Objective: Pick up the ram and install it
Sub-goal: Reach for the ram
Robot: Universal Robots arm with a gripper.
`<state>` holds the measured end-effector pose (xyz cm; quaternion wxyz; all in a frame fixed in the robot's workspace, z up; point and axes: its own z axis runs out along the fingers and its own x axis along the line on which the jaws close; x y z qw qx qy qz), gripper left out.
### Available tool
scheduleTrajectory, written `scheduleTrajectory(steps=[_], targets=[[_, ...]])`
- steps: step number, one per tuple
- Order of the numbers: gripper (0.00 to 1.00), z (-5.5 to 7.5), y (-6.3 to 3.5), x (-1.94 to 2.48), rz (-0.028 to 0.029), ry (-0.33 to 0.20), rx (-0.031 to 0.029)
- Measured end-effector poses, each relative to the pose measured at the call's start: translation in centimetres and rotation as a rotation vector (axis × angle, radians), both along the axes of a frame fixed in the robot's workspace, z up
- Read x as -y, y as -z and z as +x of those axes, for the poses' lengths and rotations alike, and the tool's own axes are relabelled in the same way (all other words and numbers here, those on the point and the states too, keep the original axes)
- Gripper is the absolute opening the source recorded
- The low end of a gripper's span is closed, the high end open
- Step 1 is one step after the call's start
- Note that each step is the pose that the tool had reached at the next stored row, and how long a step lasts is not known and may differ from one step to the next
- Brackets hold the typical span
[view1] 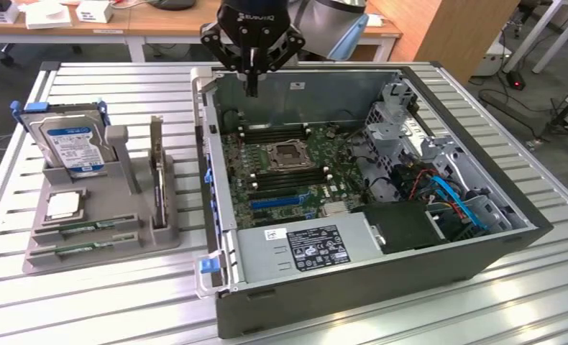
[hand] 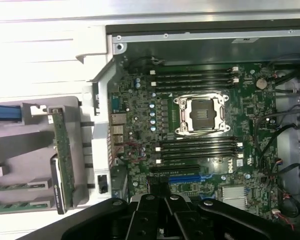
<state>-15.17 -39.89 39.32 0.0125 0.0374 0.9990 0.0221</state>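
Ram (view1: 85,228) lies flat in a front slot of the gray holder (view1: 169,237) on the slatted table (view1: 92,302), at the exterior view's left. It is well apart from the gripper (view1: 252,85), which hangs over the motherboard of the open computer case (view1: 361,295) — fingers pressed together, pinching nothing.

The exterior view looks obliquely down over the whole worktop (view1: 102,291); the wrist view faces straight down, nearer; both share the motherboard (hand: 140,125).
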Motion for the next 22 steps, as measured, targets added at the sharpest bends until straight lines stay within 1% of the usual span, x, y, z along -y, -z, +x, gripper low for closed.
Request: scheduleTrajectory(steps=[22], targets=[[0.09,-6.0,0.00,0.00,0.0001,0.000,0.0001]])
